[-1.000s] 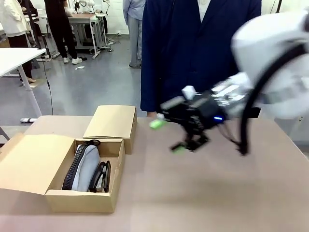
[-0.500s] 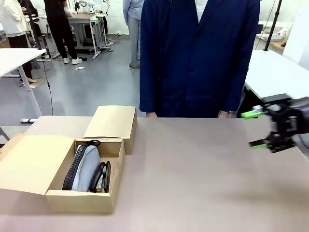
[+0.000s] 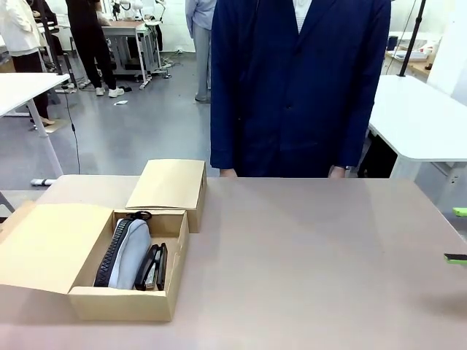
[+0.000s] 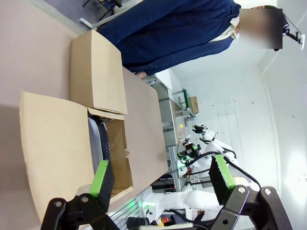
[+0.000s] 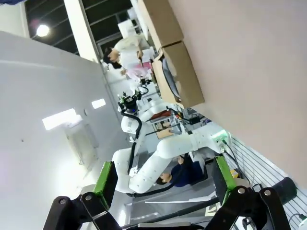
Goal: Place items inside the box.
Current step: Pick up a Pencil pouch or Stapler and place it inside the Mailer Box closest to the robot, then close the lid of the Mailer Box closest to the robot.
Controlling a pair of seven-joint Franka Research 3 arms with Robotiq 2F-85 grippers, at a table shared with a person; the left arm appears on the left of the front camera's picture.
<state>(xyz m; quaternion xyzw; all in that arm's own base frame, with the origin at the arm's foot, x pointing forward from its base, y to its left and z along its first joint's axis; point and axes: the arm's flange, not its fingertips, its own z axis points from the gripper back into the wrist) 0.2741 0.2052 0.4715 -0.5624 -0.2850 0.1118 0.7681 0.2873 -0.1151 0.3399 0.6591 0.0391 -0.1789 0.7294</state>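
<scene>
The box (image 3: 124,302) stands at the left of the table (image 3: 306,262), its flap (image 3: 51,244) folded out and its top open. The case (image 3: 131,251) lies in that box with the stapler (image 3: 153,266) just beside it on the right. Whether one stapler or two are present cannot be told. A second, separate box stands closed behind the open one. The right gripper (image 3: 458,235) is at the table's right edge, jaws spread and nothing held. The left gripper (image 4: 160,175) is likewise spread and empty, hanging near the box. No loose item is seen on the table, so packing is judged well advanced, and any further item would have to be supplied by the person (image 3: 299,87) standing at the far side. For a further item, the open box should be approached from above and clear of the flap. The item should be lowered into the narrow space left beside the stapler and released only once it is below the walls. The front view presents the contents side by side from above. In the right wrist view the box is far off, its outer wall is presented and the contents are largely hidden. The left wrist view gives the case's dark zip edge close up and the finger spacing of that gripper.
</scene>
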